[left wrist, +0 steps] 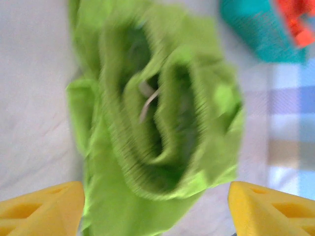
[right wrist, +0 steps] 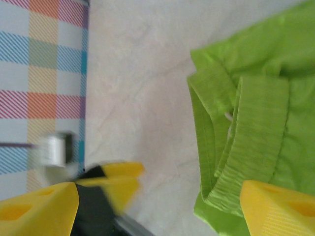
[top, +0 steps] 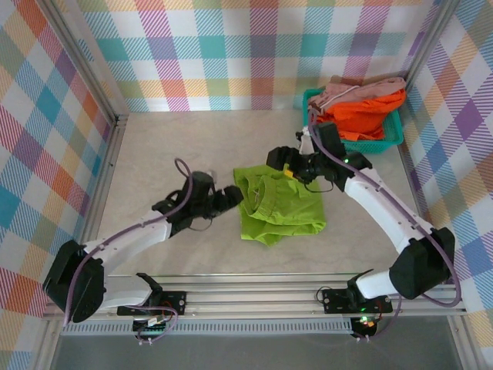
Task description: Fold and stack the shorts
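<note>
The lime green shorts [top: 277, 204] lie crumpled in a rough fold at the table's middle. My left gripper [top: 234, 197] is at their left edge and stands open. In the left wrist view its yellow fingers [left wrist: 44, 209] are spread wide, with the green shorts [left wrist: 157, 113] lying loose between and beyond them, blurred. My right gripper [top: 288, 169] hovers open over their back edge. Its right finger [right wrist: 280, 206] hangs over the ribbed waistband [right wrist: 256, 108]. The orange shorts [top: 362, 116] and pink shorts [top: 362, 91] are heaped in the teal basket [top: 389, 139].
The basket stands at the back right corner, near the checked wall. The left gripper's yellow fingers [right wrist: 113, 182] appear blurred in the right wrist view, close to my right gripper [right wrist: 160, 211]. Bare table lies left of and behind the green shorts.
</note>
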